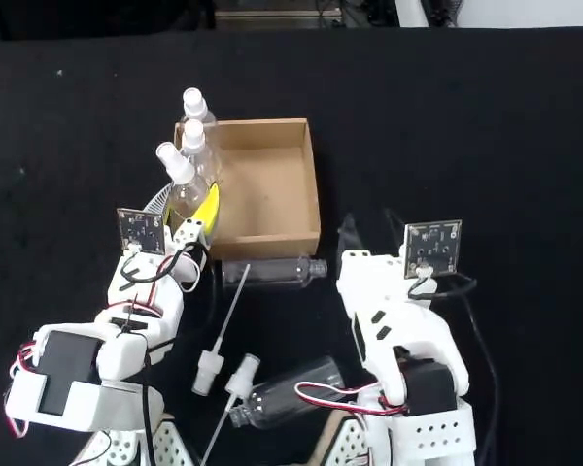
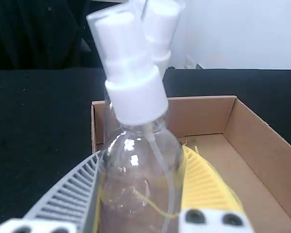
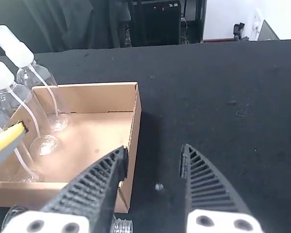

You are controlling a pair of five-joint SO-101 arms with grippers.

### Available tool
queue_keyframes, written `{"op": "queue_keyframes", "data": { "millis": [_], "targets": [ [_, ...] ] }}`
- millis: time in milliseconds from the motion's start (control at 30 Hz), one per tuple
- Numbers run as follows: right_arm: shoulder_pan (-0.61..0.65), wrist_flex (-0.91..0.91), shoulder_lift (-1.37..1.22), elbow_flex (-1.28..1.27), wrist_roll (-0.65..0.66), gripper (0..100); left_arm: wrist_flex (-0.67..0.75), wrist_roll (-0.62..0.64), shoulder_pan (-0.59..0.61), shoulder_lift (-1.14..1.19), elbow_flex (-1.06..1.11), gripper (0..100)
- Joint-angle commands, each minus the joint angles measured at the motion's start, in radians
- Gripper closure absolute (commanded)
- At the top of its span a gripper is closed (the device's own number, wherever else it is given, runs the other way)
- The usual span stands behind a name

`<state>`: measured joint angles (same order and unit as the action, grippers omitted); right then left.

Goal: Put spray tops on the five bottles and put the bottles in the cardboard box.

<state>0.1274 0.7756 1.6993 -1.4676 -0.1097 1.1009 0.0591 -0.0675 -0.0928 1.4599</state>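
My left gripper is shut on a clear bottle with a white spray top, held upright between the grey and yellow fingers at the cardboard box's near left corner. Two more capped bottles stand behind it along the box's left side, and I see them too as bottles in the right wrist view. My right gripper is open with nothing in it, just off the box's near right corner. An uncapped bottle lies on the table in front of the box.
A loose spray top with its long tube lies on the black table between the arms. Beside it lies another bottle with a second spray top loose by its bare neck. The right half of the box floor is bare.
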Motion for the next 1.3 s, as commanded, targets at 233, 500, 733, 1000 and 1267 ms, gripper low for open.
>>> {"op": "queue_keyframes", "data": {
  "millis": [233,500,733,1000,1267],
  "targets": [
    [-0.009,-0.031,0.021,0.01,0.002,84.0,0.025,-0.009,0.018,-0.003,-0.012,79],
    [-0.011,-0.031,0.021,0.01,0.002,84.0,0.025,-0.014,0.019,-0.011,0.018,79],
    [-0.011,-0.031,0.021,0.01,0.002,84.0,0.025,-0.011,0.061,-0.012,0.018,79],
    [-0.011,-0.031,0.021,0.01,0.002,84.0,0.023,-0.009,0.059,-0.008,0.021,68],
    [-0.012,-0.031,0.021,0.01,0.002,84.0,0.025,-0.009,0.058,-0.012,0.042,65]
  ]
}}
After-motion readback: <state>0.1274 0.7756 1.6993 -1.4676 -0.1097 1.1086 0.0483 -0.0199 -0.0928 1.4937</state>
